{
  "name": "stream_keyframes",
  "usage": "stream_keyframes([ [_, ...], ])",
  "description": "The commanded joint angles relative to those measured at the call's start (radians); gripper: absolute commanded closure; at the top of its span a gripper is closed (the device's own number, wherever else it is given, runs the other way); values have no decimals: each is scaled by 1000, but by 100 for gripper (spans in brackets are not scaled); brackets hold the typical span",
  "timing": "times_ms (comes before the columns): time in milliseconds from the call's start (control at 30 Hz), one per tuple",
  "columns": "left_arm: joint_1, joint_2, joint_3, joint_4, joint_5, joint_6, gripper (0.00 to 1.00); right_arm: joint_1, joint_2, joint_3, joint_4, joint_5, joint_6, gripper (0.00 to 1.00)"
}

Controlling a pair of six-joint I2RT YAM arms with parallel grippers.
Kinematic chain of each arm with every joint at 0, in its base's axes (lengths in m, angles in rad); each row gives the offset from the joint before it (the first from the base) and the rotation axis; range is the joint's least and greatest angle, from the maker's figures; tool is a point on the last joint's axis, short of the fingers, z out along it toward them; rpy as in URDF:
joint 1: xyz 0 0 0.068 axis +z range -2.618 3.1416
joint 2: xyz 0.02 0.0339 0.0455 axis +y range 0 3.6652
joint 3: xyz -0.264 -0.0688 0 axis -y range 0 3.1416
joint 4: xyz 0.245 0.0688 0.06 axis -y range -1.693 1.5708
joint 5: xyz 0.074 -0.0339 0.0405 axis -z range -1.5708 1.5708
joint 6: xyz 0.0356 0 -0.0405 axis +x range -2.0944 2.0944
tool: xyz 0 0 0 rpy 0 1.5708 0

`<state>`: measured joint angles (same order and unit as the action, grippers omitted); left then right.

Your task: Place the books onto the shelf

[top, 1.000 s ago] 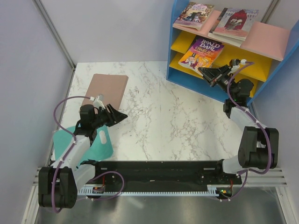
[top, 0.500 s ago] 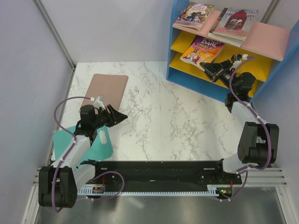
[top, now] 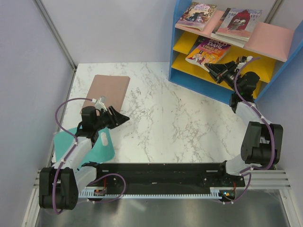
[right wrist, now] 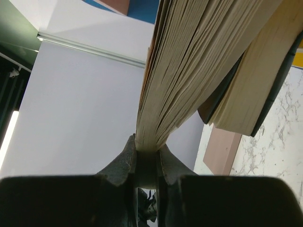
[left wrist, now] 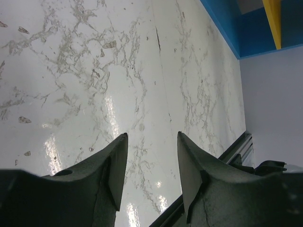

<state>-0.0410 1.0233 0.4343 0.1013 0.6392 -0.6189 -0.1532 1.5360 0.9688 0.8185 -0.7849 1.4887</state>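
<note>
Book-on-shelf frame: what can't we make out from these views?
- Right wrist: the Roald Dahl book clamped in the right hand shows page edges only. It blocks the shelf, so how it is seated is unreadable.
- Top: the book's upper edge is hidden under the pink top board.
- Top: titles of the two upper books are too small.
- Top: the teal sheet is partly covered by the left arm.

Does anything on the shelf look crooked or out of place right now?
Yes. The yellow Roald Dahl book sits askew, corner-first at the yellow middle level of the shelf, not lying flat. The right gripper pinches its lower edge, and the pages fan apart above the jaws. Nothing else stands out.
</note>
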Motion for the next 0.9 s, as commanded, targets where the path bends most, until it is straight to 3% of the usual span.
stream_keyframes([
  [0, -3, 3, -11, 34, 36, 31, 48, -11, 6, 54, 48, 26, -16, 84],
  [367, -14, 1, -26, 44, 53, 27, 52, -14, 49, 108, -21, 21, -27, 75],
  [533, -16, 0, -29, 47, 57, 25, 52, -16, 47, 108, -32, 13, -24, 49],
  [600, -17, 0, -29, 49, 57, 25, 53, -17, 39, 108, -42, 12, -30, 34],
  [867, -20, 1, -28, 52, 62, 22, 53, -17, -8, 81, -124, 4, -65, 28],
])
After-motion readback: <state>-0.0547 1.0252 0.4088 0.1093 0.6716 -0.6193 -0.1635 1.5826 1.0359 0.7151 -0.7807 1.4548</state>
